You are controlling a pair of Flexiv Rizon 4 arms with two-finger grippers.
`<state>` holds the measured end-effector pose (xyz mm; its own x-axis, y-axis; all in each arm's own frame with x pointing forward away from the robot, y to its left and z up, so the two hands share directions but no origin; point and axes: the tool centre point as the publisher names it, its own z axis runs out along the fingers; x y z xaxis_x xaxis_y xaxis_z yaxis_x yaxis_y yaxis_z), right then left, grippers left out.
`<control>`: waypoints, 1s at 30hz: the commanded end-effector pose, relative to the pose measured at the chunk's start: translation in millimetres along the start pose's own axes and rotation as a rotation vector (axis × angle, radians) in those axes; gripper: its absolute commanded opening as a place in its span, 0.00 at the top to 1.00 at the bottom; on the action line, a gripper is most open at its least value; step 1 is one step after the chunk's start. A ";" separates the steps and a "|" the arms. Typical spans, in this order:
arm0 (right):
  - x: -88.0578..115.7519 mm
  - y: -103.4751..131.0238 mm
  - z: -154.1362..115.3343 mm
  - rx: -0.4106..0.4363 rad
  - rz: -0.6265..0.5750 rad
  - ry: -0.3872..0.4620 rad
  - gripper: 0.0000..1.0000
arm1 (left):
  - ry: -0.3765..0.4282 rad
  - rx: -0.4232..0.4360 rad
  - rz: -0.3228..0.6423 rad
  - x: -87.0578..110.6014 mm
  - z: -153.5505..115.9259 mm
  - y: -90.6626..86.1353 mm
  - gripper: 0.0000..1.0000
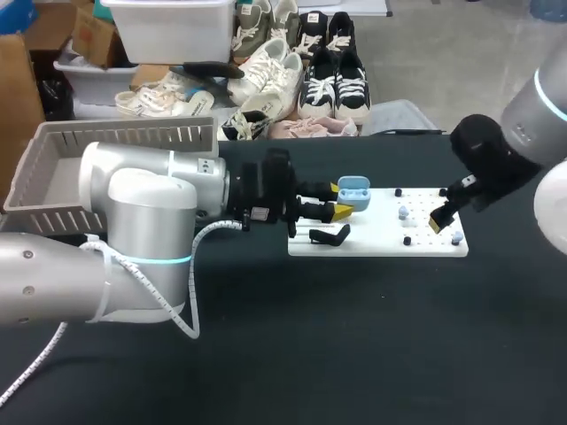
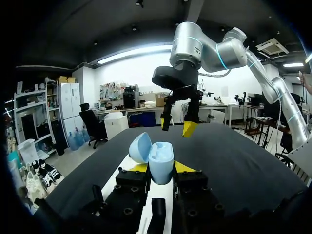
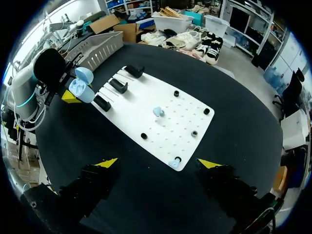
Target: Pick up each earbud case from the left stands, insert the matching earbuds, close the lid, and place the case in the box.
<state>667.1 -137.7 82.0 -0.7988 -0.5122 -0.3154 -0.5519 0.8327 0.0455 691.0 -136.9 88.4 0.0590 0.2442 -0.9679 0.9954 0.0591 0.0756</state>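
Note:
A light blue earbud case [image 1: 354,189] with its lid swung open is held above the left end of the white board [image 1: 381,245]. My left gripper [image 1: 341,201] is shut on the case [image 2: 161,163], one yellow fingertip [image 2: 184,166] on each side of its body. Two pale blue earbuds lie on the board, one [image 3: 158,111] near its middle and one [image 3: 173,163] at the edge closest to my right gripper [image 3: 158,163]. That gripper [image 1: 447,212] hangs open above the board's right end with nothing between its fingers.
Three black stands [image 3: 118,86] line the board's left end, all bare. Small black pegs [image 3: 206,111] dot the board. A grey slatted basket [image 1: 115,140] sits at the table's back left, behind my left arm.

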 end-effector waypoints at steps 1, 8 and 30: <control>-5.8 0.9 11.9 0.253 -0.001 0.074 0.00 | -0.002 -0.008 0.001 0.4 0.3 -1.7 1.00; 6.3 -1.9 19.7 0.263 0.001 0.105 0.00 | -0.002 -0.008 0.001 0.4 0.3 -1.7 1.00; 24.7 -6.5 30.9 0.291 0.073 0.151 0.40 | -0.002 -0.008 0.001 0.4 0.3 -1.7 1.00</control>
<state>659.8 -150.8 46.6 -0.8719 -0.4591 -0.1705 -0.4325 0.8851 -0.1715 691.0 -136.9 88.3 0.0591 0.2438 -0.9680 0.9953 0.0595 0.0758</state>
